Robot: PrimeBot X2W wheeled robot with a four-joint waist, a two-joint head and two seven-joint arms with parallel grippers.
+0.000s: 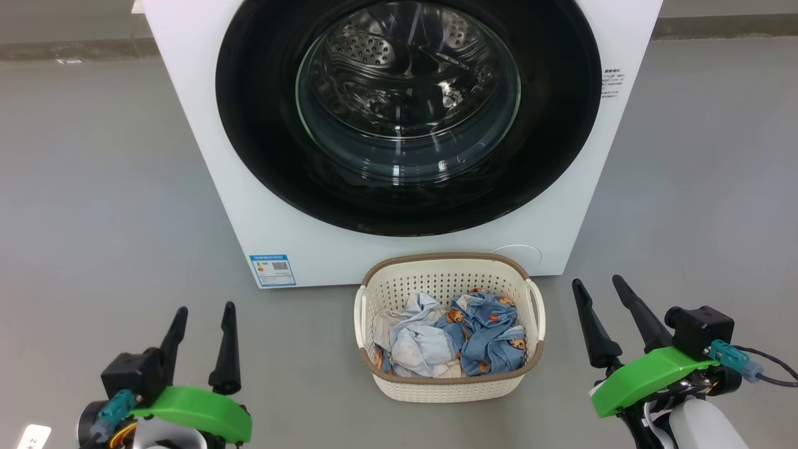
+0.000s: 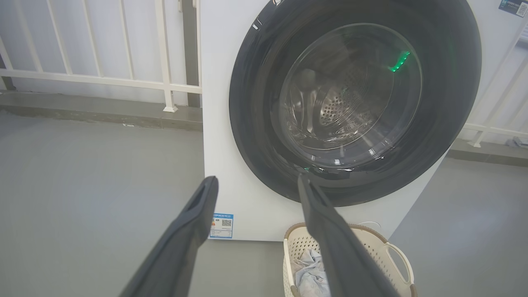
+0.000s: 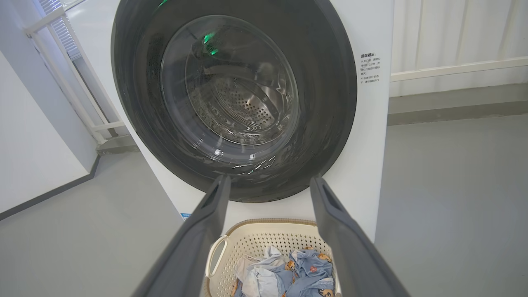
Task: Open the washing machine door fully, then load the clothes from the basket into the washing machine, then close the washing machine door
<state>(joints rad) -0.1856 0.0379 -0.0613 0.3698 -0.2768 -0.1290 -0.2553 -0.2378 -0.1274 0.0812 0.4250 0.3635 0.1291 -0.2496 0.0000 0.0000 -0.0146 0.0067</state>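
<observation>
Smooth grey floor point(image 1: 93, 187), a white railing point(image 2: 103, 80) on a low grey kerb point(image 2: 82, 109), white wall point(image 3: 29, 144) alongside

On the white front of the washing machine point(image 1: 206, 125), low at its left, I see a small blue label point(image 1: 272, 270) with a QR code; its print is too small to read. Far up on the right edge of that front stands a block of small dark characters point(image 1: 613, 83), also illegible. Near me, left of my left gripper point(image 1: 206, 308), a white tag point(image 1: 32, 436) carries what may be a 2.
</observation>
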